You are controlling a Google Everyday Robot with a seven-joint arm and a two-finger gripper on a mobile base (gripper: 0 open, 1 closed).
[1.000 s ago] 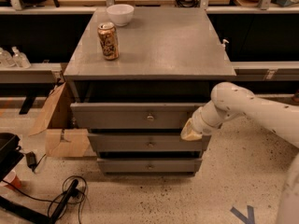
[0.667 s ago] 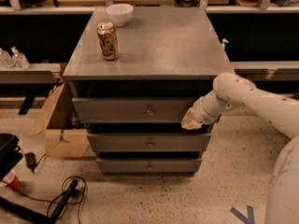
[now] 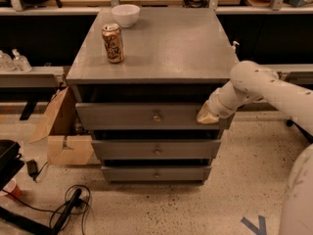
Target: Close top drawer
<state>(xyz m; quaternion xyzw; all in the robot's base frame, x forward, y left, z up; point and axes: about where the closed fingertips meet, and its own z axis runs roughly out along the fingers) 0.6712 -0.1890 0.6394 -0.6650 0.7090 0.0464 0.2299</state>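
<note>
**Gripper at the right end of the half-open top drawer**

Camera view: The grey bench (image 3: 171,48) is seen from the front and slightly above. The top drawer (image 3: 117,115) sits directly under the bench's front edge. It is pulled partway out: its front panel stands forward of the two drawers below, and a dark gap shows between the panel and the bench top. Its small round knob (image 3: 157,116) is at the middle of the panel.

The white arm (image 3: 254,84) comes in from the right, past the bench's front right corner. The gripper (image 3: 208,115) lies against the right end of the top drawer's front, well to the right of the knob and level with it. Only its tan tip shows. It is closed; whether it has hold of anything cannot be told.

The middle drawer (image 3: 156,150) and bottom drawer (image 3: 156,173) sit further in. On the bench top, a can (image 3: 113,43) stands near the left edge and a white bowl (image 3: 125,14) near the back edge. A cardboard box (image 3: 61,131) leans beside the bench's left side.
</note>
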